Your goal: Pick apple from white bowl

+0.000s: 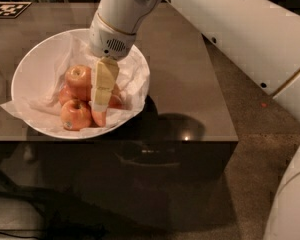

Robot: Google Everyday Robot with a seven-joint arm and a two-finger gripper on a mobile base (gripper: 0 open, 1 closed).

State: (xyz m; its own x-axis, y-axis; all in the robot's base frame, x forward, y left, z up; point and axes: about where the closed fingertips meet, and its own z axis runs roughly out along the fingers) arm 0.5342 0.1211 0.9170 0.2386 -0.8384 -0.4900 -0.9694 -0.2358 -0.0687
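The white bowl (pixel 30 69), lined with crumpled white paper, stands on the dark table near its front edge. Several red-orange apples lie in it: one on top (pixel 79 75), one at the front left (pixel 75 114) with a small sticker, others partly hidden. My gripper (pixel 101 106) reaches down into the bowl from above, at the right side of the apple pile. Its cream tip stands against a partly hidden apple (pixel 99 118).
The dark table (pixel 190 84) ends at a front edge just below the bowl and a right edge by the carpet. A black-and-white marker tag (pixel 9 9) lies at the far left. My white arm (pixel 250 39) crosses the upper right.
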